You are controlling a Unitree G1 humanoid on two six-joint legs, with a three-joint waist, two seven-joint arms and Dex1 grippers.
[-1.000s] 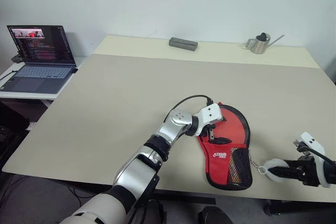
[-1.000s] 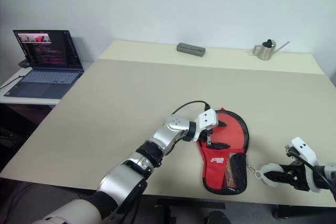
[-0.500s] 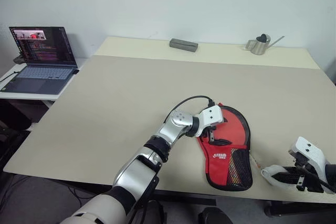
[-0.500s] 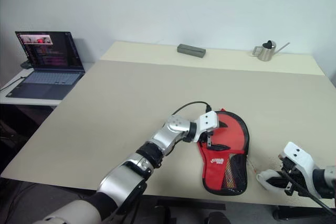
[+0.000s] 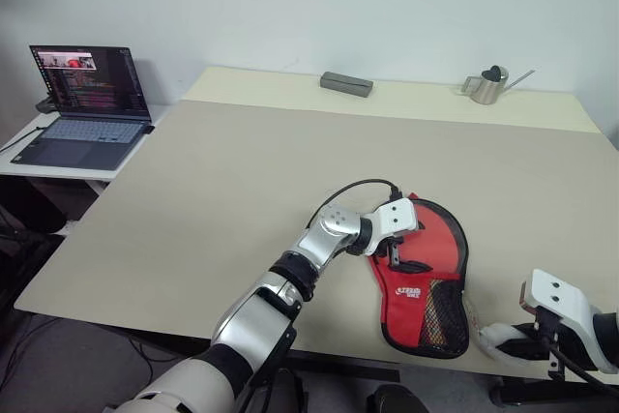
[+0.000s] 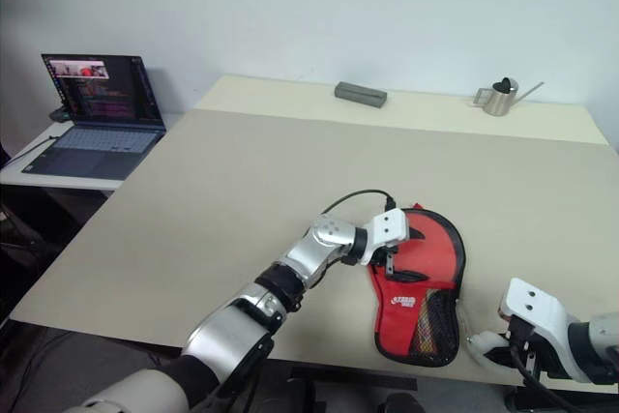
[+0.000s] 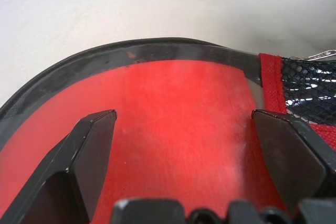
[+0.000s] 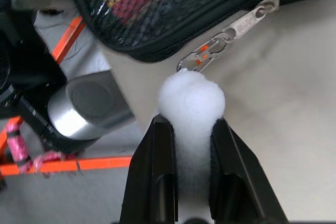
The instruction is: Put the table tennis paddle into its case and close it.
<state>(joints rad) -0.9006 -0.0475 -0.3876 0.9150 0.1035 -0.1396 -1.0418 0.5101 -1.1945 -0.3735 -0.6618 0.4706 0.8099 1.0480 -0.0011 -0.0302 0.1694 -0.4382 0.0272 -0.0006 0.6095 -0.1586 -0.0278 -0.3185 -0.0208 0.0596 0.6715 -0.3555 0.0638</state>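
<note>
The red case lies flat near the table's front edge, its black mesh pocket toward me. My left gripper rests open over its round part, fingers spread wide on the clear window. Beyond the case's near right corner, my right gripper is shut on a white fluffy puff, which hangs by a clip from the zip pull. From the head views this puff sits at the table edge. The paddle's red face shows through the clear window; a striped pattern shows through the mesh.
A laptop stands open on a side table to the left. A grey box and a small metal watering can sit along the far edge. The table's front edge runs just below the case.
My right gripper has drawn back toward me and the table's edge with the white puff, and its wrist has rolled. My left gripper has stayed on the case. The camera shifted slightly.
</note>
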